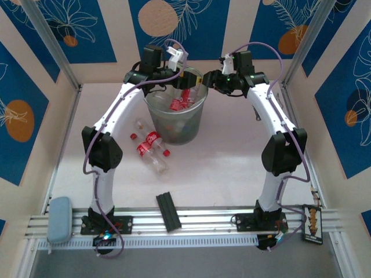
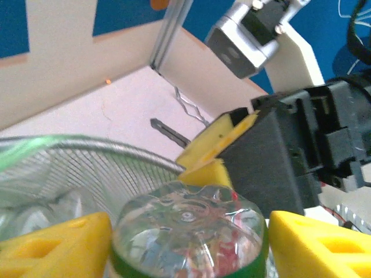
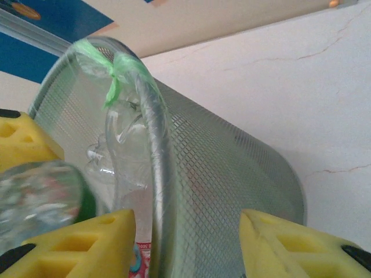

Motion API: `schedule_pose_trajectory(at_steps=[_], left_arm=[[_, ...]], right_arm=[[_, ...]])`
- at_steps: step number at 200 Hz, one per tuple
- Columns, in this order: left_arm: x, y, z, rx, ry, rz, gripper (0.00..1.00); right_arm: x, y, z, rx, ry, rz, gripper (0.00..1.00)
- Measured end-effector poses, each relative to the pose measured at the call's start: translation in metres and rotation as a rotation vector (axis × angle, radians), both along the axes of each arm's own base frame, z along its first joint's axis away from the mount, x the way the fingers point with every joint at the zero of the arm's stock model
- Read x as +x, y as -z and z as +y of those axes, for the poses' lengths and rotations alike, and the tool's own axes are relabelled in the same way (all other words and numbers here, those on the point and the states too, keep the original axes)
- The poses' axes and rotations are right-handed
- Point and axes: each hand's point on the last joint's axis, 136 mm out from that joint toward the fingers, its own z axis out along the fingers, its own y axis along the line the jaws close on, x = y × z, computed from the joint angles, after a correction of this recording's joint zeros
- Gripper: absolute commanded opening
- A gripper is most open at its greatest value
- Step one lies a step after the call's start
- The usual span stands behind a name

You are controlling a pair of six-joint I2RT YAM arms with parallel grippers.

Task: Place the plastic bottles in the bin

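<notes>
Yellow pads [image 2: 58,246] of my left gripper [image 2: 188,249] press both sides of a green-labelled bottle [image 2: 188,223]. I hold it clasped at the far rim of the bin [image 1: 194,130], its clear base facing my wrist camera. My right gripper [image 3: 185,226] stands released, fingers spread either side of the bin's mesh rim and grasping nothing. Red-labelled bottles [image 1: 181,103] lie inside the bin. Loose bottles [image 1: 149,145] lie on the table [image 1: 232,174] just beside it, near my left arm.
</notes>
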Motion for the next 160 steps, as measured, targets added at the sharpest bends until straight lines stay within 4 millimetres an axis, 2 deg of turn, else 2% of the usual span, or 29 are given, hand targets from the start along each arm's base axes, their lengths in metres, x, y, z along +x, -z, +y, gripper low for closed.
schedule_pose_trajectory(at_steps=[50,109,138,160], left_arm=[[0.006,0.003,0.000,-0.017,-0.028,0.013,0.49],[0.003,0.006,-0.005,-0.018,-0.021,0.026,0.35],[0.004,0.018,-0.006,-0.010,-0.021,0.042,0.32],[0.004,0.032,-0.006,0.001,-0.024,0.060,0.32]], right_arm=[[-0.007,-0.035,-0.018,0.012,0.033,-0.071,0.49],[-0.007,-0.037,-0.011,0.020,0.016,-0.073,0.46],[0.002,-0.040,-0.006,0.025,0.009,-0.084,0.46],[0.008,-0.033,-0.001,0.023,0.002,-0.074,0.45]])
